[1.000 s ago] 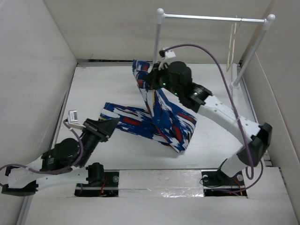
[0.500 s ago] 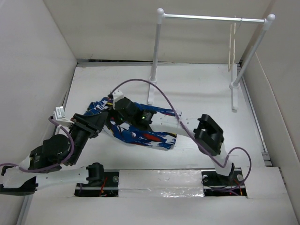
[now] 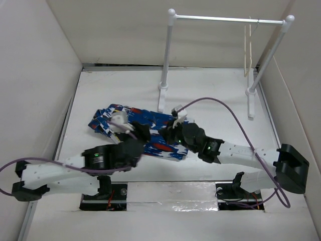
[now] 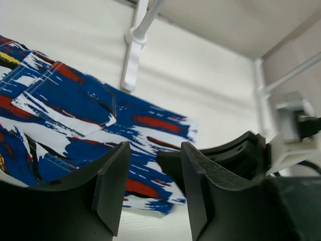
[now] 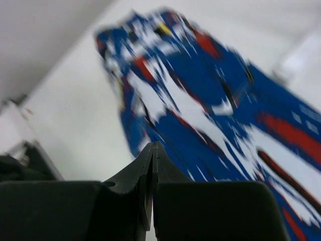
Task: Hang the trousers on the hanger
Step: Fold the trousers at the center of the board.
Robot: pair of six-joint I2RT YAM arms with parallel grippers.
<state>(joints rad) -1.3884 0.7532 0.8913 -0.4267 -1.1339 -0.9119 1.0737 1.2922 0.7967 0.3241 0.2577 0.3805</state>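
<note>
The trousers [image 3: 153, 119], bright blue with white, red and black splashes, lie folded flat on the table left of centre. They also show in the left wrist view [image 4: 75, 110] and the right wrist view [image 5: 200, 90]. My left gripper [image 3: 141, 133] is open and empty, high over their near edge [image 4: 153, 160]. My right gripper [image 3: 168, 136] is shut on nothing [image 5: 153, 146], at the trousers' right end. It shows as a black shape in the left wrist view [image 4: 230, 155]. The cream hanger [image 3: 247, 50] hangs from the rail at the back right.
The white two-post rack [image 3: 220, 19] stands at the back, its left post foot [image 4: 131, 65] just behind the trousers. White walls close in the table on the left, back and right. Both arms reach across the near half of the table.
The right arm has brought the trousers down from near the rack onto the table and pulled back to their right end. The left arm has swung right, over the trousers' near edge.
</note>
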